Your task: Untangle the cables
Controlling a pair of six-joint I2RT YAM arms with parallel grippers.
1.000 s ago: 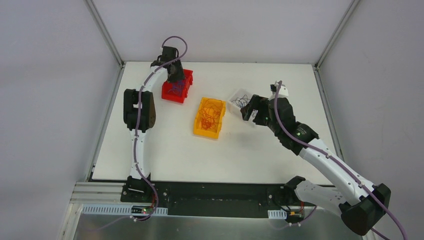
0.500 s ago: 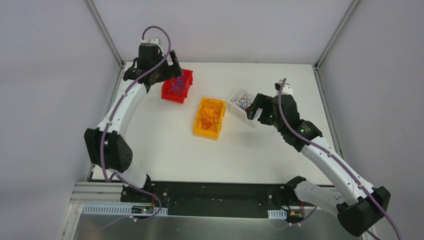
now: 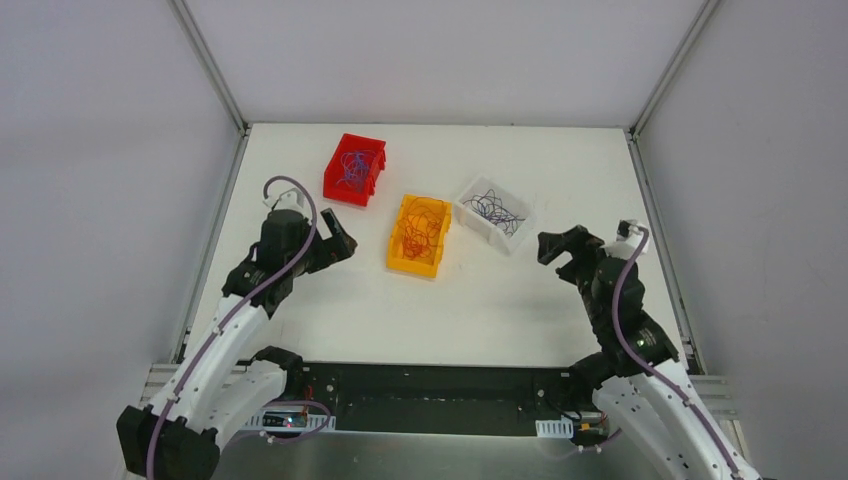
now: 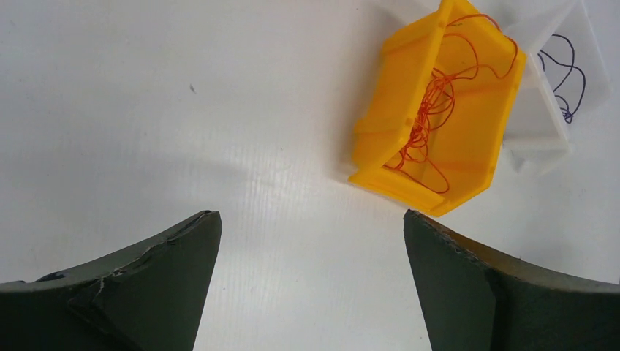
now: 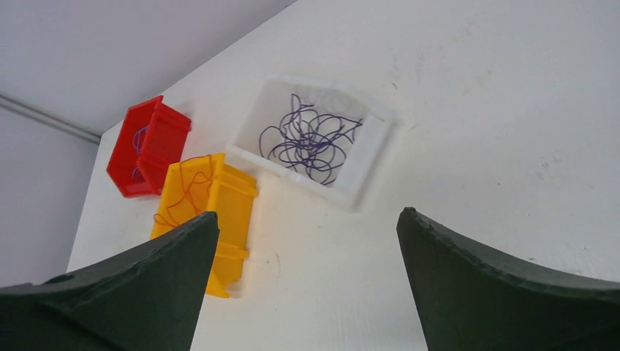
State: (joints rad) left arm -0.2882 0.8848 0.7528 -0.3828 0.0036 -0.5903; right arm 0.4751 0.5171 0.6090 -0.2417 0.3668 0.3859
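Shows left pincer (image 3: pixel 340 240) and right pincer (image 3: pixel 562 243) wide open, empty. Finds cables (image 3: pixel 420 235) ahead and between them: orange tangle (image 4: pixel 428 110) in yellow bin (image 3: pixel 412 268) nearer the left, dark tangle (image 5: pixel 311 139) in white bin (image 5: pixel 369 164) nearer the right.

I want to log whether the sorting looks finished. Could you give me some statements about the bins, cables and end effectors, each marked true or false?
1. The yellow bin holds orange-red cables. True.
2. The left end effector is shut on a cable. False: it is open and holds nothing, above bare table.
3. The white bin is empty. False: a loose tangle of dark cables lies in it.
4. In the top view, the red bin is the leftmost of the three bins. True.
5. The right end effector is open and holds nothing. True.
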